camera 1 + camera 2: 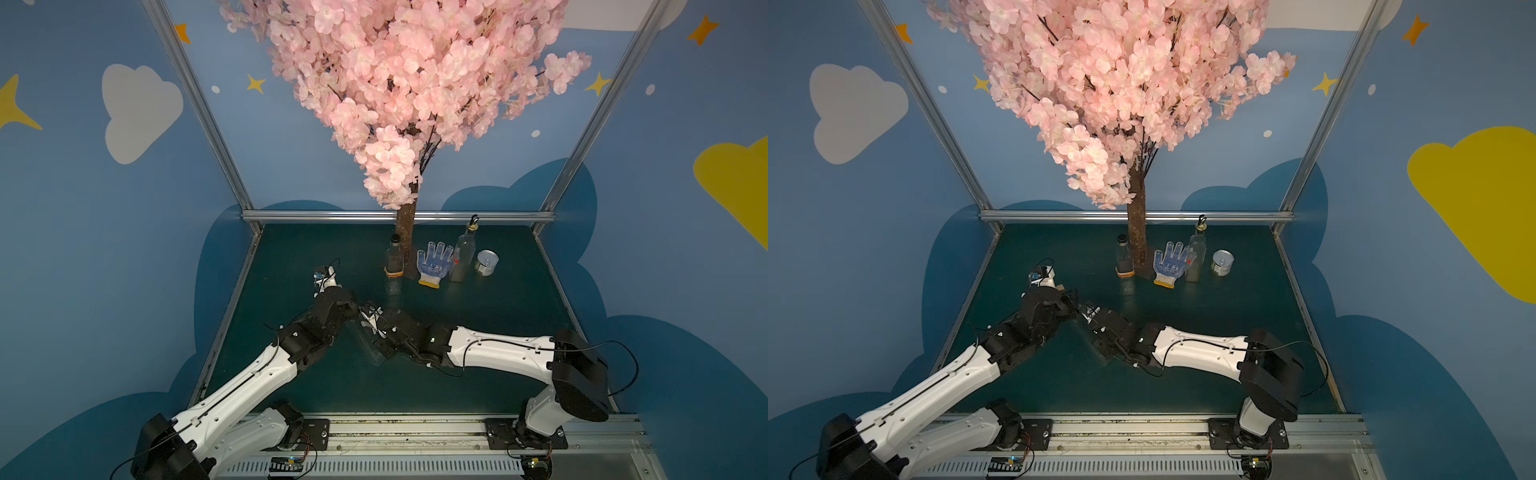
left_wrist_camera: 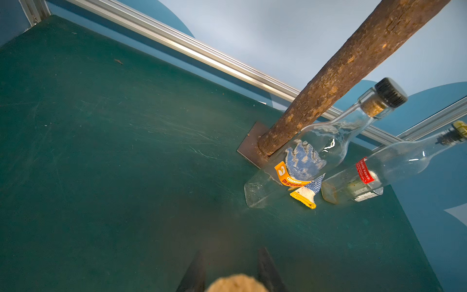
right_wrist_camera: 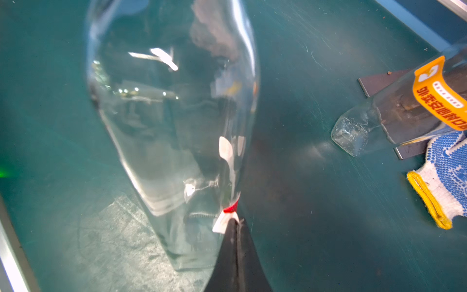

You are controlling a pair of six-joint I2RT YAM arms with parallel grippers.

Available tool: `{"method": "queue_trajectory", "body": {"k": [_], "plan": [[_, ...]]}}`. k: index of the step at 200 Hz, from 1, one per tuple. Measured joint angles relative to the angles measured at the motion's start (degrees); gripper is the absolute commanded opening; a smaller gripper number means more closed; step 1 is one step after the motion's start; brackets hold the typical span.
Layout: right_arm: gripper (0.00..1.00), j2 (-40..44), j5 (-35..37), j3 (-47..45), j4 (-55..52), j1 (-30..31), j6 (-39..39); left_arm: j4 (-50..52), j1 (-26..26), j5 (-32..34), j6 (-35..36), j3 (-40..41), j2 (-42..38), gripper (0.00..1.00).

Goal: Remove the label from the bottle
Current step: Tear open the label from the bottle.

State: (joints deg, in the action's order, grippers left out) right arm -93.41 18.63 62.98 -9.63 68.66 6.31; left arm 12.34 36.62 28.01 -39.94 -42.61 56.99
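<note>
Place: we take this for a decorated robot test cell, not a home or a shop.
Frame: silver aluminium profile rails (image 1: 399, 216) box the space in.
Walls: blue painted panels (image 1: 62, 249) carry a white cloud shape (image 1: 137, 112) and a yellow cloud shape (image 1: 735, 183).
Prop: a pink-blossom tree (image 1: 407, 75) stands on a flat grey metal plate (image 2: 249, 149).
Surface: we see a scratched dark green desk (image 1: 498, 332).
Machines: a white-and-black left arm (image 1: 249, 382) and a matching right arm (image 1: 498, 353) sit on a metal base rail (image 1: 407, 432).

Our left gripper (image 2: 232, 251) pinches a blurred tan stopper (image 2: 237, 283) at the frame's edge; we see an orange-labelled bottle (image 2: 316, 146) and a red-labelled bottle (image 2: 394, 166) beside the trunk (image 2: 341, 75).
</note>
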Motion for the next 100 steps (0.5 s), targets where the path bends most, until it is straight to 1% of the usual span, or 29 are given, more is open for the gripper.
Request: {"method": "queue_trajectory", "body": {"k": [100], "plan": [[0.0,0.1,0.9,-0.1,-0.1,-1.1,-1.6,-1.4,-1.2,-2.8,2.1,0.6,-0.2,0.02]]}}
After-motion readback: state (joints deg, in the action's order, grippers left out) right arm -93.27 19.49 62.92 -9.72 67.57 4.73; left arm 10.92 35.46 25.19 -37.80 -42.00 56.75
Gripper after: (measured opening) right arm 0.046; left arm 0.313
